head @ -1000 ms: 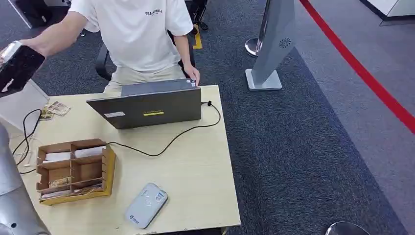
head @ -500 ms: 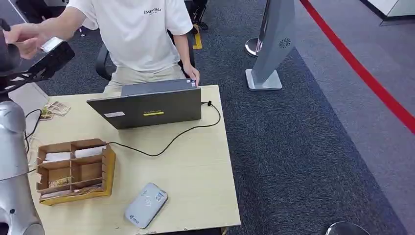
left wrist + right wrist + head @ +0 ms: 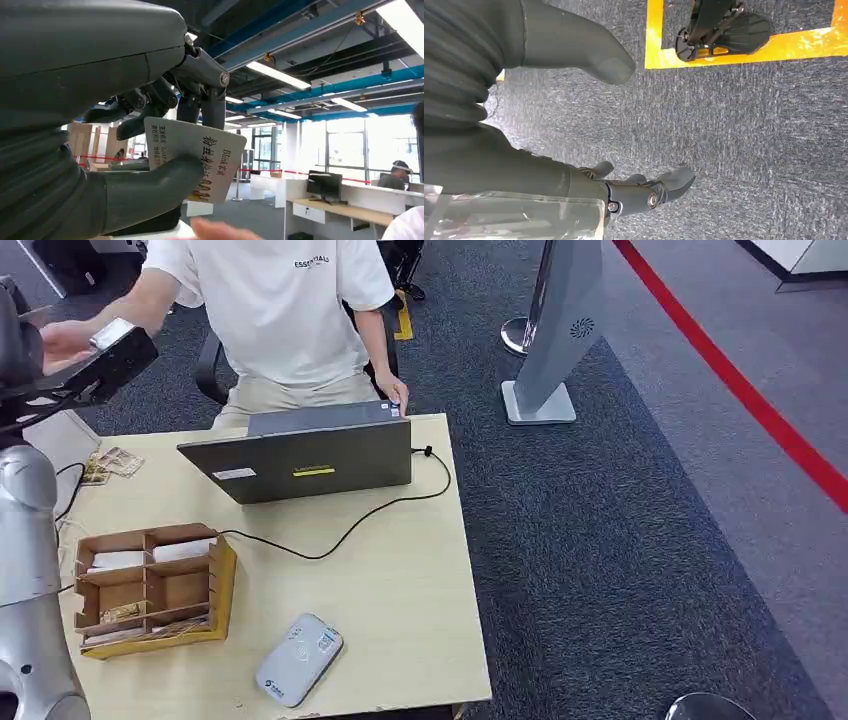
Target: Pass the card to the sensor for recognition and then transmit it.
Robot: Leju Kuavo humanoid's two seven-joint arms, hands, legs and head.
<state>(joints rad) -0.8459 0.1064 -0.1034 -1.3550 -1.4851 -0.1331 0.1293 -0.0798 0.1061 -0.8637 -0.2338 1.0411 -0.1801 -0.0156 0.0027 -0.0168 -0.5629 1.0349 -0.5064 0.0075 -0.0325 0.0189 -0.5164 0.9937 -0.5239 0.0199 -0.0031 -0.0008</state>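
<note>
While a person's hand [image 3: 62, 340] is reaching in just beside it, the left hand [image 3: 150, 125] is pinching the card [image 3: 200, 162] between thumb and fingers, raised beyond the worktop [image 3: 400, 580]. Hanging over carpet, the right hand [image 3: 589, 125] is holding nothing, fingers apart.

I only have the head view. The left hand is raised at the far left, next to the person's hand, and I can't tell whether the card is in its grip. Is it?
Observer: Yes. In the left wrist view, the left hand pinches the white printed card between its thick grey thumb and darker fingers.
Operator: Does the person have hold of it?
Observer: It doesn't look so. The person's blurred fingertips are near the card's edge but seem apart from it.
Operator: And the right hand?
Observer: The right wrist view shows the right hand hanging over the dark grey carpet, fingers apart, holding nothing.
</note>
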